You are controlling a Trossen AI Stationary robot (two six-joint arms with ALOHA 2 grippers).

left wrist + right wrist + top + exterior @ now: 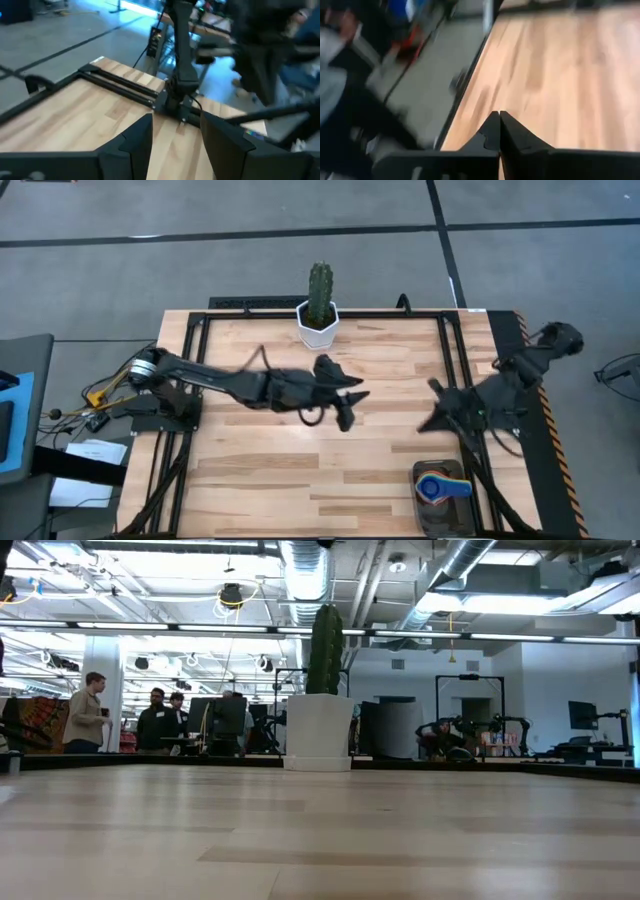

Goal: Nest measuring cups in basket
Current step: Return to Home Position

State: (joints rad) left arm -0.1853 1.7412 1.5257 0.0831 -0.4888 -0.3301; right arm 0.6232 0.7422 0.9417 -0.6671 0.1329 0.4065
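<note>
A pale wooden table (260, 470) sits on a grey floor. In the low view a wide workshop with ceiling ducts and several people standing far off lies beyond it. A white hexagonal pot with a cactus (319, 321) stands at the middle of the table's far edge.

The basket (418, 502) lies by the right corner of the opposite edge, close to the right arm's frame. The measuring cups (437, 488) sit inside it, nested into one stack. A blue cup is on top, and yellow and orange rims peek out beneath it.

The left gripper (176, 120) reaches from the left edge to above the middle of the table. Its two fingers (134, 142) are partly open with nothing between them. The right gripper (499, 125) hangs over the right part of the table, apart from the basket. Its fingertips are pressed together and hold nothing.
</note>
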